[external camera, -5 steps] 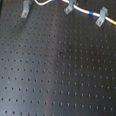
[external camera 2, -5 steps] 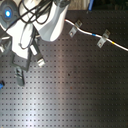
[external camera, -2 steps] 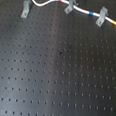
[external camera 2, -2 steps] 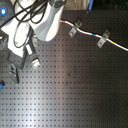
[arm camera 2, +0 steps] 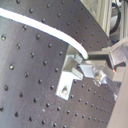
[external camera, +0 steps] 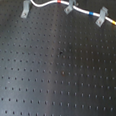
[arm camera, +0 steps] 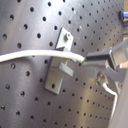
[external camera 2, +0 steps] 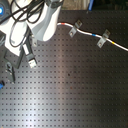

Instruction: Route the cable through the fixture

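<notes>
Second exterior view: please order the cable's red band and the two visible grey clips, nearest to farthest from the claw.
1. Red band on the white cable, beside the arm.
2. Upper grey bent-metal clip, mid-cable.
3. Lower grey bent-metal clip, farthest along.

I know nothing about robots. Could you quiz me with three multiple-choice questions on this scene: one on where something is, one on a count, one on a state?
1. Where does the cable run in the first exterior view?
A. along the top
B. across the middle
C. along the bottom

2. How many grey clips show there?
A. one
B. three
C. five

3. In the first wrist view, the cable by the fixture is:
A. cut in two
B. coiled in a heap
C. lying across the clip

Answers: 1 A, it crosses near the top edge. 2 B, clips at and. 3 C, the cord passes over the clip toward the gripper.
</notes>
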Robot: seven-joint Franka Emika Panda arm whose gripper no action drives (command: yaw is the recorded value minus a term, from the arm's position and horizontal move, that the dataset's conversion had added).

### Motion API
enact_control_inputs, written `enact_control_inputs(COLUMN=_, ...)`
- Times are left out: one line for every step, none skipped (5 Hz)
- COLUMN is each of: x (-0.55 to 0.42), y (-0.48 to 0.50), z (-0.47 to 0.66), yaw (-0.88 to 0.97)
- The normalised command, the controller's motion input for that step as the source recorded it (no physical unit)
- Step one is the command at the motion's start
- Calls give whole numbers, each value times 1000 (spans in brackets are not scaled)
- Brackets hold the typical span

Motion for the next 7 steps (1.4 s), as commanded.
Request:
enact_control_inputs(x=-185, y=210, z=162, yaw=257)
enact_control_inputs(x=-69, y=260, z=131, yaw=183)
enact_control_inputs(x=33, y=247, z=185, yaw=89)
enact_control_inputs(x=-19, y=16, z=236, yaw=54)
enact_control_inputs(x=-101, y=74, z=392, yaw=-20)
enact_control_inputs(x=-89, y=108, z=388, yaw=-23)
enact_control_inputs(x=-73, y=190, z=445, yaw=-3)
